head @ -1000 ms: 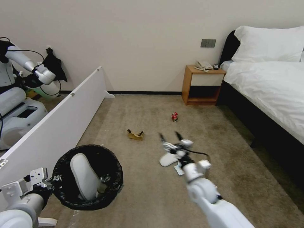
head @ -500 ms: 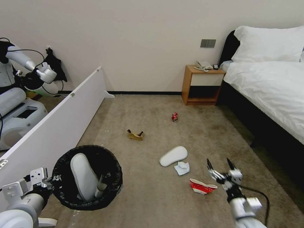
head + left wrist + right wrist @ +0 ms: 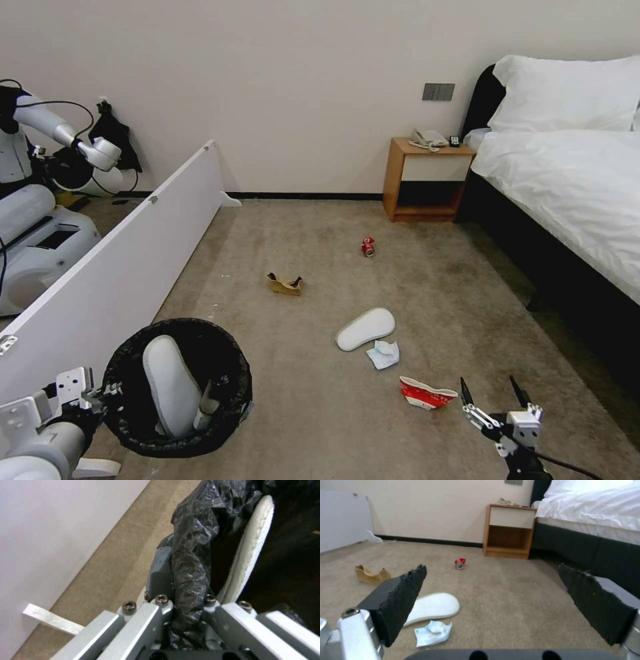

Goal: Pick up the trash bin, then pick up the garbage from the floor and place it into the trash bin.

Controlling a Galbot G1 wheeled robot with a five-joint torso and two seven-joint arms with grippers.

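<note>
You see tan carpet (image 3: 320, 427) carrying a white slipper (image 3: 365, 328), a tissue (image 3: 383, 354) just beside it, a red-white carton (image 3: 427, 393), brown cardboard (image 3: 285, 284) and a crushed red can (image 3: 367, 246).

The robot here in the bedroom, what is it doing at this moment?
It is clearing litter from the carpet. Its left pincer is shut on the rim of the small round bin lined with a black plastic bag, which holds one white slipper. Its right pincer hangs open and empty, low at the near right. On the floor lie another white slipper, a white tissue, a red-white crushed carton, brown torn cardboard and a crushed red can.
</note>
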